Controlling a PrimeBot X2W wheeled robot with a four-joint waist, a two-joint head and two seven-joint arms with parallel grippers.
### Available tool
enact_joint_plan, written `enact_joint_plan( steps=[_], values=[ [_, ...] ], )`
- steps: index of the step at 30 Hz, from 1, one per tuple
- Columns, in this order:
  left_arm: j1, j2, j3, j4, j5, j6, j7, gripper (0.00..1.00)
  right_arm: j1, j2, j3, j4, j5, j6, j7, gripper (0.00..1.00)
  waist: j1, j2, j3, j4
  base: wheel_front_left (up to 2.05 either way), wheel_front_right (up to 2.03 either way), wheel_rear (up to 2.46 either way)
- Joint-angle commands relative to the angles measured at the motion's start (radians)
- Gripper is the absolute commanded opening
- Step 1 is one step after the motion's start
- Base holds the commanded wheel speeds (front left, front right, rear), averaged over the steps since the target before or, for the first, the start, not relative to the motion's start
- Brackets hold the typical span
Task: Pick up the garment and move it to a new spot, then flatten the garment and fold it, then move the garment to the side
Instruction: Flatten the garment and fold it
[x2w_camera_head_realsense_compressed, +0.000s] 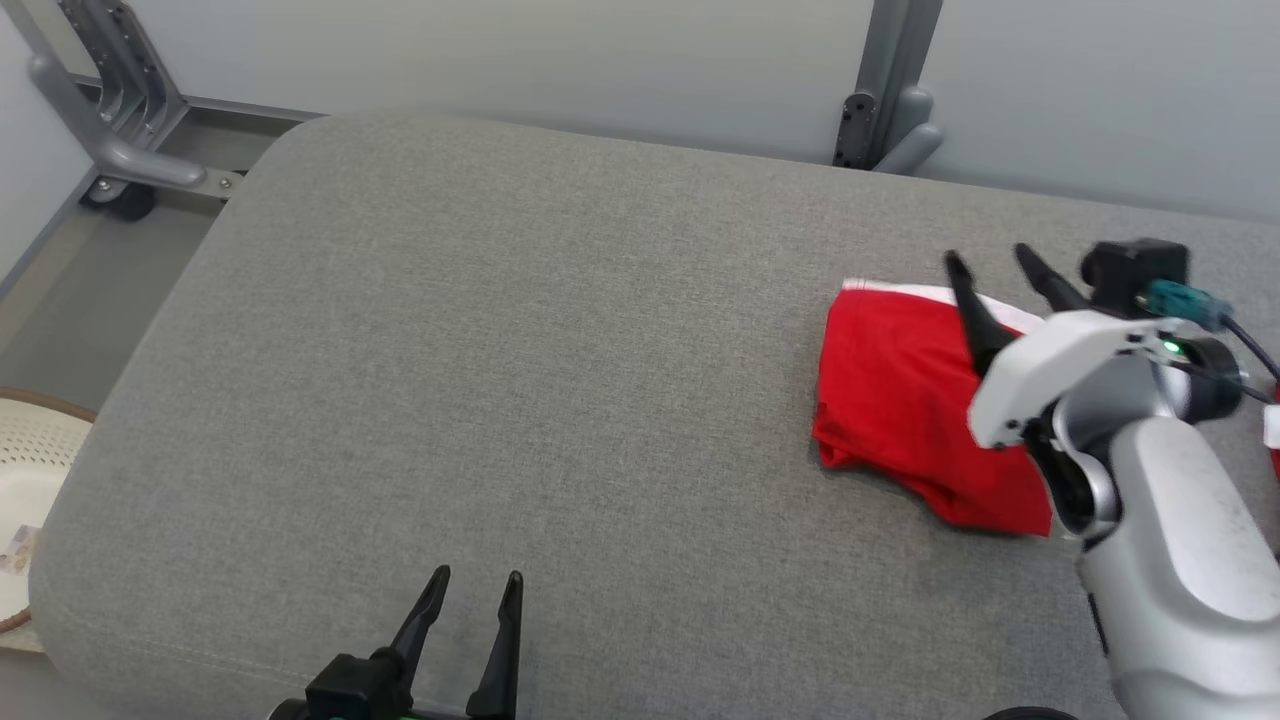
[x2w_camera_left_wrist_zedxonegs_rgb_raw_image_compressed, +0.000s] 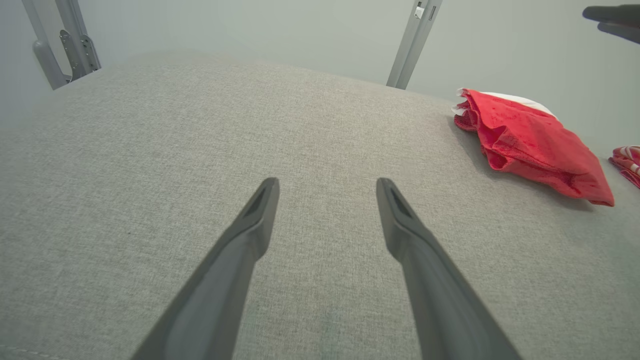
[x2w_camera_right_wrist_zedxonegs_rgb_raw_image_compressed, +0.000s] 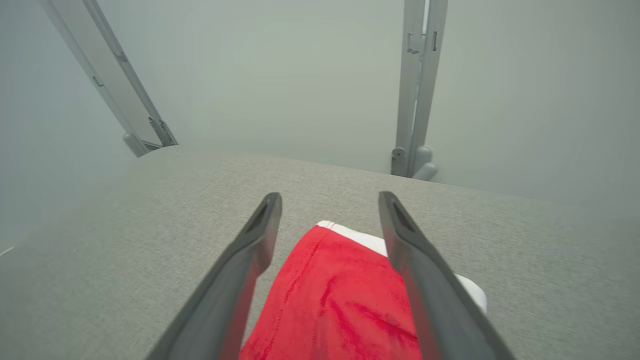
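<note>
Both the left gripper (x2w_camera_head_realsense_compressed: 478, 575) and the right gripper (x2w_camera_head_realsense_compressed: 986, 255) are spread wide and hold nothing. The folded red garment (x2w_camera_head_realsense_compressed: 890, 390) lies on the right side of the grey pad (x2w_camera_head_realsense_compressed: 500, 350), under the right gripper. Moving it aside is not done yet; next, close that gripper on it.

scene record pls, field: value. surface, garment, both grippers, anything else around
surface: grey padded surface
garment: red garment, folded into a compact shape, white band at its far edge, lying on the right part of the surface
right gripper: open, raised above the garment, holding nothing
left gripper: open, over bare padding near the front edge, holding nothing
other: white basket off the left edge; striped cloth, red and white, just past the garment on the right
</note>
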Motion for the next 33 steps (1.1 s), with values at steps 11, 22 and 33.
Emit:
enact_joint_plan(
  steps=[11,22,33],
  values=[
    [-0.048,0.009,-0.028,-0.022,0.002,-0.003,-0.002,1.0,0.179,0.002,-0.152,-0.062,-0.185,-0.001,-0.237,0.0,0.0,0.0,0.122,-0.037,0.0,0.0,0.0],
    [-0.124,0.018,-0.064,-0.009,-0.018,-0.003,-0.002,1.0,0.07,-0.015,-0.15,0.179,-0.343,-0.001,-0.413,0.0,0.0,0.0,0.195,0.002,0.0,0.0,0.0],
    [-0.104,0.005,-0.067,0.013,-0.037,-0.003,-0.002,1.0,0.041,0.038,-0.013,0.359,-0.38,-0.001,-0.43,0.0,0.0,0.0,0.16,0.064,0.0,0.0,0.0]
  ],
)
